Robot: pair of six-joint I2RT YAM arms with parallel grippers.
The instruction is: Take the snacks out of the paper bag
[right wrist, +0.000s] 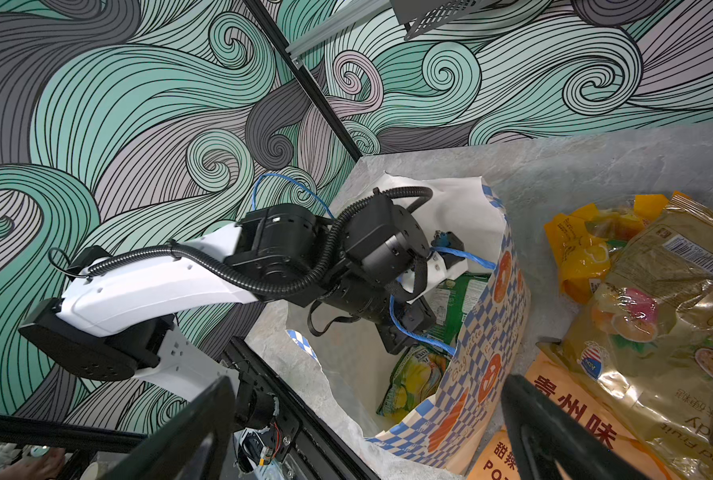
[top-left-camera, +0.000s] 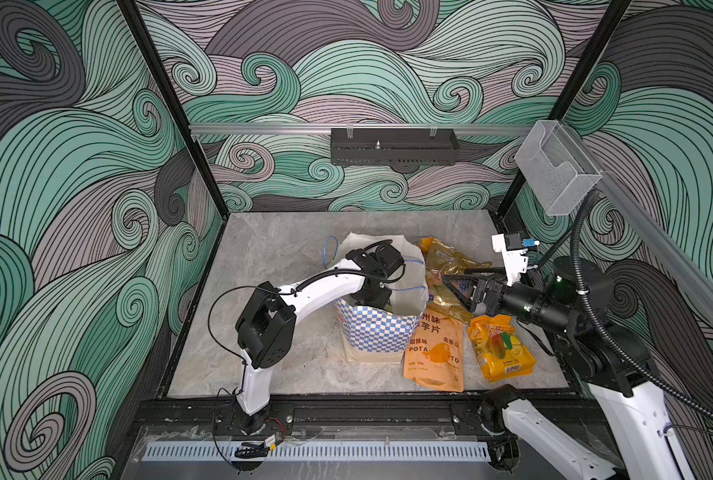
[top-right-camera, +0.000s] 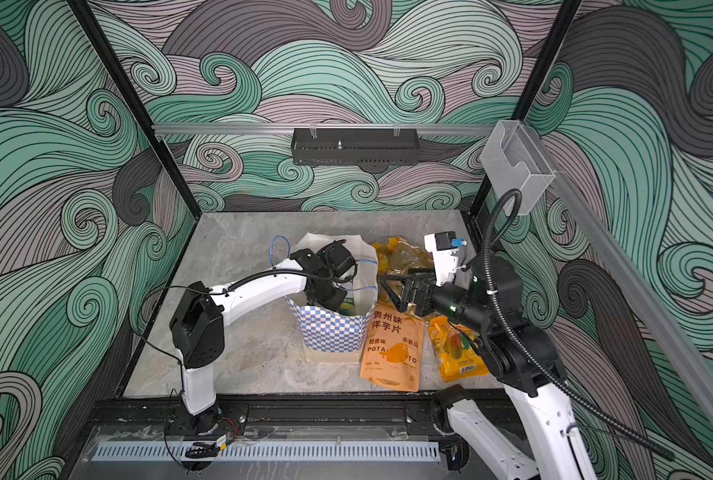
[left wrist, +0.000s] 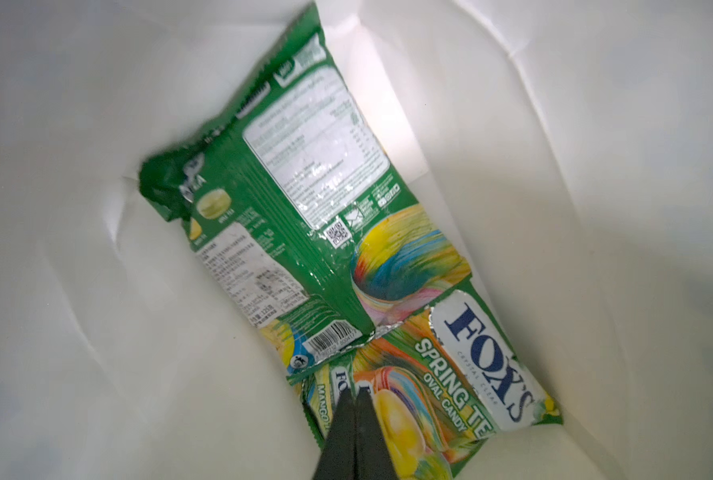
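While the paper bag stands upright near the middle of the grey worktop with its mouth open, the left arm reaches down into it from the left. In both top views the arm's wrist fills the opening and hides its gripper.

Left wrist view: the left gripper is inside the bag with its fingers pressed together. The tips sit over a Fox's Spring Tea packet at the bag's white bottom. I cannot tell whether any film is caught between them.

Two packets lie in there:
- a green packet, back side up;
- a Fox's Spring Tea packet, overlapped by the green one.

One blue cord handle lies across the left wrist. The other handle stands free at the bag's far-left rim.

The right gripper hovers just right of the bag, above the worktop. Its fingers are spread wide with nothing between them, and it points toward the bag's side.

Already out of the bag, all on the worktop to its right:
- the orange POTATO pouch, lying flat against the bag's base;
- the yellow-orange fruit-print packet, just beside the pouch;
- the golden-brown packet, farther back and partly under the right gripper;
- a yellow packet, behind the golden-brown one.
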